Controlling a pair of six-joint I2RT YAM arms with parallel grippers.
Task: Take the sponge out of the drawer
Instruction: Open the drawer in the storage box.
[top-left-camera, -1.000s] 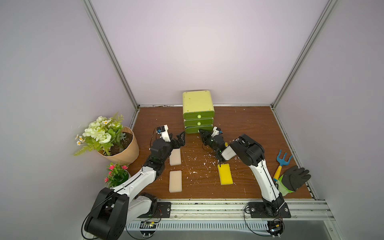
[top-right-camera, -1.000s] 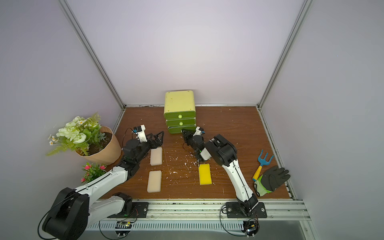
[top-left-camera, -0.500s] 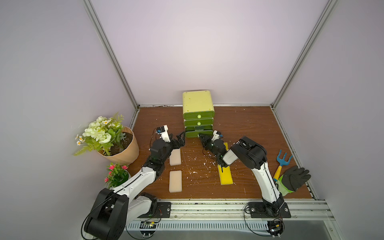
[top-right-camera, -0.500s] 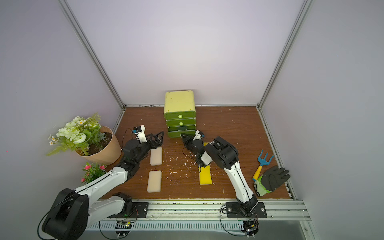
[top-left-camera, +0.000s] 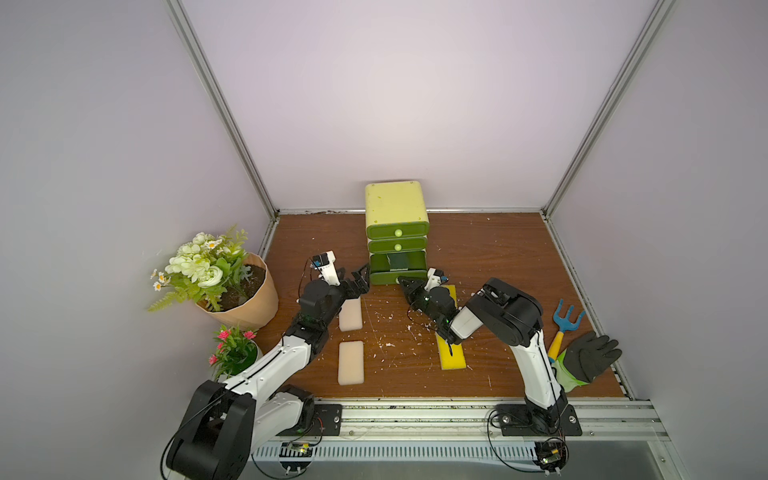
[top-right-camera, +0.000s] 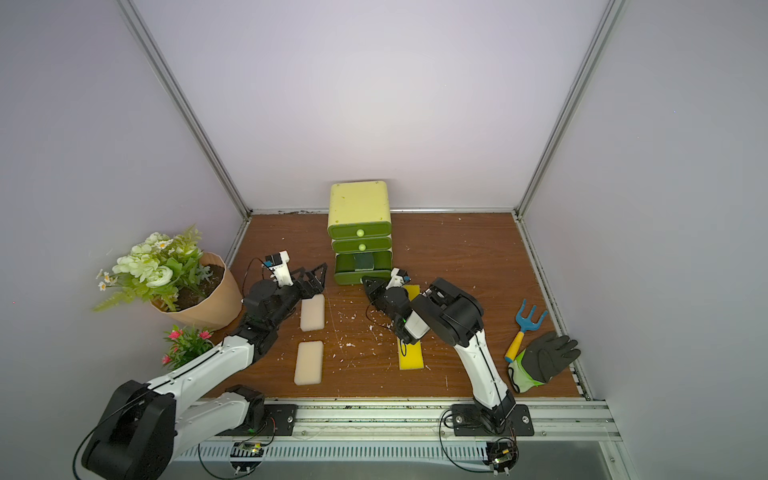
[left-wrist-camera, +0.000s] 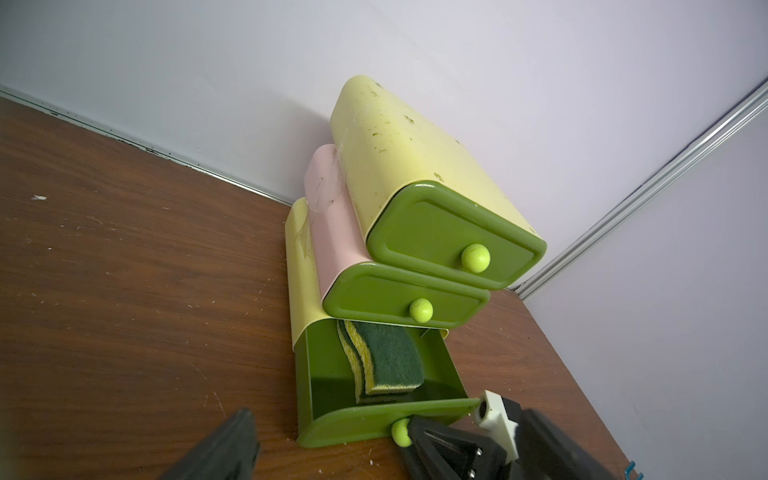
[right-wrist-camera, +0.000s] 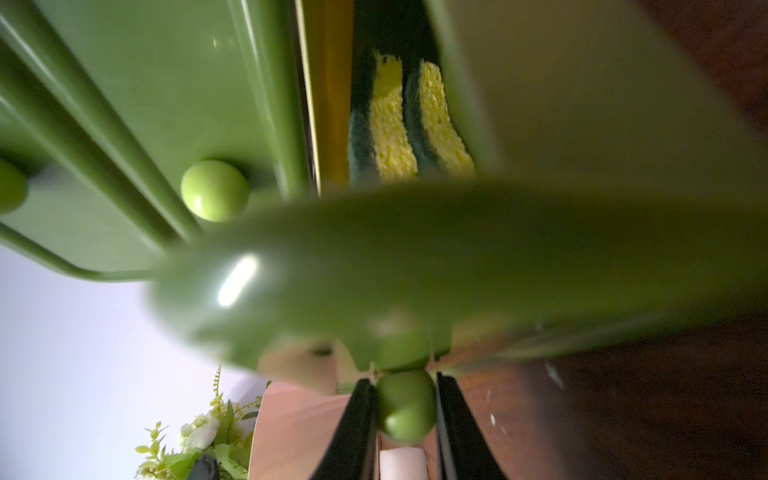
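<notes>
Two grippers: right gripper (right-wrist-camera: 405, 395) clamped on bottom-drawer knob (left-wrist-camera: 401, 432); left gripper (top-left-camera: 356, 276) splayed, empty. Straight, level pull advised, exposing scouring sponges (left-wrist-camera: 390, 357) fully.

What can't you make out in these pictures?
Sponges in the bottom drawer: rear ends hidden under the middle drawer, left wrist view.
Its front: blurred, too close, right wrist view.
Yellow foam on the table: one piece or two? Right arm covers the middle, both top views.

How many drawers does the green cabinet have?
3, stacked: top drawer and middle drawer shut, bottom drawer pulled open, its knob in the right gripper. None appears hidden.
</notes>
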